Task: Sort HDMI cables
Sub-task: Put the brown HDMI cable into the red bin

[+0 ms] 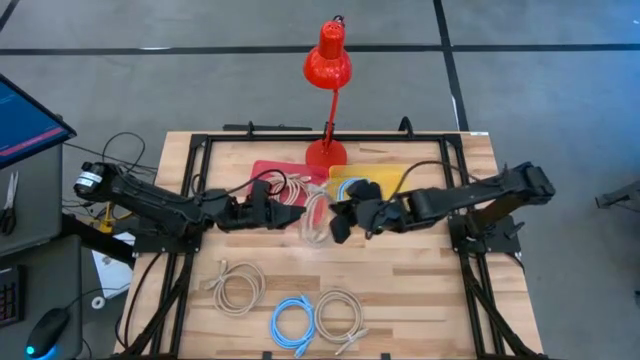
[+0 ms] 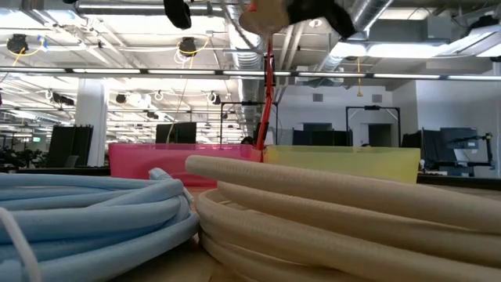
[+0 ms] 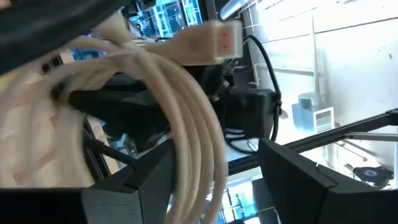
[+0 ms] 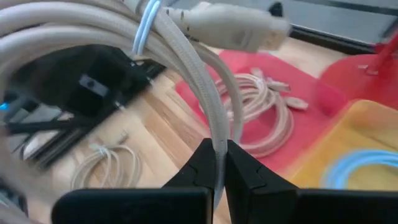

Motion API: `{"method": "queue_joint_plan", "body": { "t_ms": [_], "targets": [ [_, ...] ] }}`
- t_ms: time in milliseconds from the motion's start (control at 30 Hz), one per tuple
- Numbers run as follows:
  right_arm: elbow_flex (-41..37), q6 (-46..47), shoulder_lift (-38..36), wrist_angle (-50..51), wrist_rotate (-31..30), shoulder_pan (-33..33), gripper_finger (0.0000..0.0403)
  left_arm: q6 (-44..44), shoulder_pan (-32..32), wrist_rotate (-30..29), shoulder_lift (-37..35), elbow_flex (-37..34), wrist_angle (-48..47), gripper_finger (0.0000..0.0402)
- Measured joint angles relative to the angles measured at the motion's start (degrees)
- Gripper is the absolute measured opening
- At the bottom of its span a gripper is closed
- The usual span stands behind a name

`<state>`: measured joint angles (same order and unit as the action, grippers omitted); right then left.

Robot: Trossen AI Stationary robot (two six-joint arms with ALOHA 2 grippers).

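Note:
A beige HDMI coil hangs in the air between my two grippers, above the table's middle. My right gripper is shut on it. My left gripper is open, and the coil's strands run between its fingers. The coil's plug sticks out at its top. One more beige coil lies in the red tray and a light blue coil in the yellow tray. Two beige coils and a blue one lie flat on the table near its near edge. My right gripper pinches a strand or two of the beige coil's loop between its two fingers, which lie across the strands. The coil is lifted clear of the table and holds its round shape, bound by a light tie. My left gripper has the strands close beside one finger; whether they touch it, I cannot tell.
A red desk lamp stands at the table's far edge, behind the two trays. A black frame runs along the table's sides. In the low view the blue coil and a beige coil fill the foreground.

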<state>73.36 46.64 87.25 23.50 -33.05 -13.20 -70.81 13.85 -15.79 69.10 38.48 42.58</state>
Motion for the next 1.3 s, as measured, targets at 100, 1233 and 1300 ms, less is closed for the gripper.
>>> {"method": "queue_joint_plan", "body": {
  "t_ms": [100, 1233, 1300],
  "targets": [
    [-0.15, 0.54, 2.61, -1.94, 0.3, 0.3, 0.0003, 0.0, 0.02, 0.5, 0.07, -0.07, -0.63, 0.0227],
    [3.59, -5.87, 0.16, -1.05, 14.24, 1.74, 0.0066, 6.23, 0.13, 9.83, -0.39, 0.15, -0.59, 0.0015],
    [3.59, -7.57, -2.11, 0.19, 15.74, 1.65, 0.0069, 7.68, 0.11, 10.66, -0.85, 0.2, -0.52, 0.0015]
  ]
}}
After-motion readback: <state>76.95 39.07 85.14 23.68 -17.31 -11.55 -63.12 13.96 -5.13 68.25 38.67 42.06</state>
